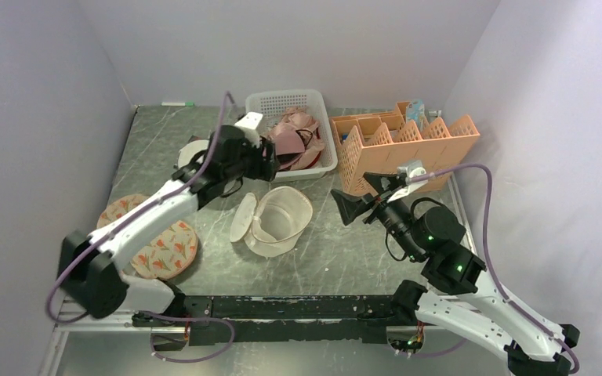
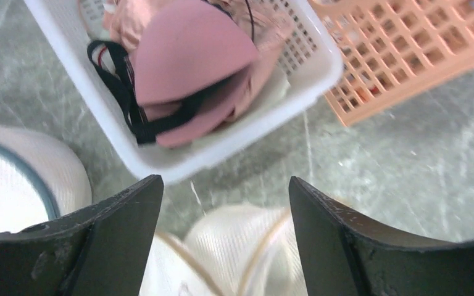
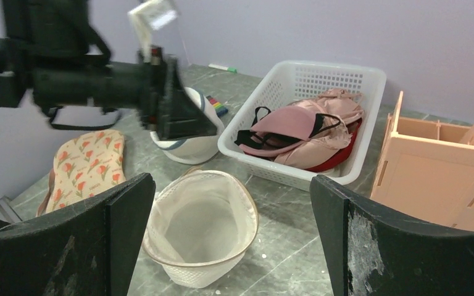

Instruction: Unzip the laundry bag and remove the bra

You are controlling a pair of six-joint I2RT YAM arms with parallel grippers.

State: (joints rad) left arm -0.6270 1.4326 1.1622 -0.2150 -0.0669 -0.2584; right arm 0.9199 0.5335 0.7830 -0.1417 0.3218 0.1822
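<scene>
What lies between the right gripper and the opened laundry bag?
Only bare table lies between the right gripper and the laundry bag; the top view shows the gap.

Laundry bag (image 1: 282, 223) sits mid-desk (image 1: 337, 262), its flap (image 1: 243, 217) lying right against it at 9 o'clock. Going off the bag: basket (image 1: 282, 95) at 12 with the bra pile (image 1: 296, 139) in it, slotted rack (image 1: 411, 153) at 2 just beside the basket, drum bag (image 1: 190, 151) at 11. One flat pouch lies out at 8 to 9. Left claw (image 1: 273, 160) hangs between bag and basket, right claw (image 1: 343, 207) at 3.
</scene>
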